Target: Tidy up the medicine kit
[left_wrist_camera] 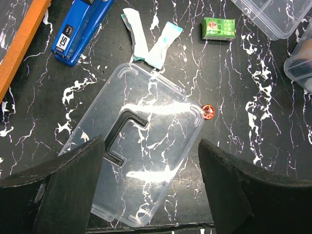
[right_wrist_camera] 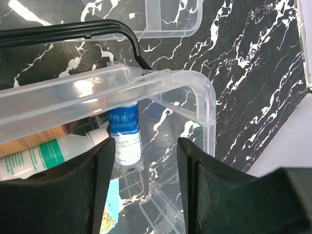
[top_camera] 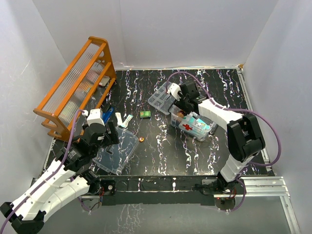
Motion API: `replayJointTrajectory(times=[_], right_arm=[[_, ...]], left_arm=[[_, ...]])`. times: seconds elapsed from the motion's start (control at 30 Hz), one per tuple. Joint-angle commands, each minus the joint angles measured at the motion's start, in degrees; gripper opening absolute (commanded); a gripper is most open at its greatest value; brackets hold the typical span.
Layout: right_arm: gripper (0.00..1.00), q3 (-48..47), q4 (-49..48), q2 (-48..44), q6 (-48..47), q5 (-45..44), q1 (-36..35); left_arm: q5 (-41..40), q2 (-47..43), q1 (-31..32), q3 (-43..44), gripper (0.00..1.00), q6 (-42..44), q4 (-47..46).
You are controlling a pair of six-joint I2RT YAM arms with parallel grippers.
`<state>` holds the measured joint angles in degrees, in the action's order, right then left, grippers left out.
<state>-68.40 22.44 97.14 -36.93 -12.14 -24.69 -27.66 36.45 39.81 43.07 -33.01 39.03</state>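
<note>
**Kit in pieces on the bench: lid left, box right**

- Medicine kit lies apart. Clear lid (left_wrist_camera: 146,165) flat on the bench (top_camera: 195,156), near left, dark handle (left_wrist_camera: 119,136) up. Open box (top_camera: 195,126) centre-right. Compartmented tray (top_camera: 160,97) just behind the box.
- Left end effector (left_wrist_camera: 151,146) hovers over the lid. Jaws wide, holding nothing, handle below the gap.
- Right end effector (right_wrist_camera: 146,146) sits low at a corner of the box, jaws parted. A blue-labelled bottle (right_wrist_camera: 126,134) stands between the fingers. One finger (right_wrist_camera: 204,185) is clear of it, so not gripped, as far as I can judge.
- Loose beside the lid: green packet (left_wrist_camera: 218,28), two white sachets (left_wrist_camera: 151,46), and a small round red item (left_wrist_camera: 208,111) touching or almost touching the lid's edge.
- Not kit: blue stapler (left_wrist_camera: 80,29), orange rack (top_camera: 73,92).

Handling, my judgement:
- Lid: light, thin, smooth plastic. Lying flat, its edges offer little. The raised handle is the place to take hold.
- Box: light and stiff, likely to slide if nudged. Take it by the rim wall.
- Bottle: small, hard, round, prone to roll or tip. Pinch across the body.
- Sachets: limp and flat, awkward to lift off the bench.

Writing:
- Stapler label reads "50".
- Red cross on the front wall of the box.
- Print on the bottle, on a green-banded tube (right_wrist_camera: 34,158) beside it, and on the green packet is too small to read.
</note>
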Motion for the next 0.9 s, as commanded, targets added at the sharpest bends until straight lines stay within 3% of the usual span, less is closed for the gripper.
replayJointTrajectory(times=[0.0, 0.3, 0.47, 0.87], right_arm=[[0.52, -1.55, -4.97, -0.84, 2.52, -3.18, 0.26], [0.51, -3.64, -0.43, -6.44, 11.45, -0.85, 0.25], [0.52, -4.83, 1.29, -10.06, 20.09, -1.76, 0.31], [0.57, -10.6, 5.79, -17.02, 40.92, 5.9, -0.18]], left_arm=[[-1.09, 0.29, -0.26, 0.24, 0.77, 0.31, 0.14], [-0.77, -0.82, -0.26, 0.04, 0.77, 0.56, -0.23], [-0.42, -1.37, -0.26, 0.1, 0.77, 0.58, -0.28], [-0.23, -1.94, -0.26, 0.37, 0.78, 0.12, 0.08]])
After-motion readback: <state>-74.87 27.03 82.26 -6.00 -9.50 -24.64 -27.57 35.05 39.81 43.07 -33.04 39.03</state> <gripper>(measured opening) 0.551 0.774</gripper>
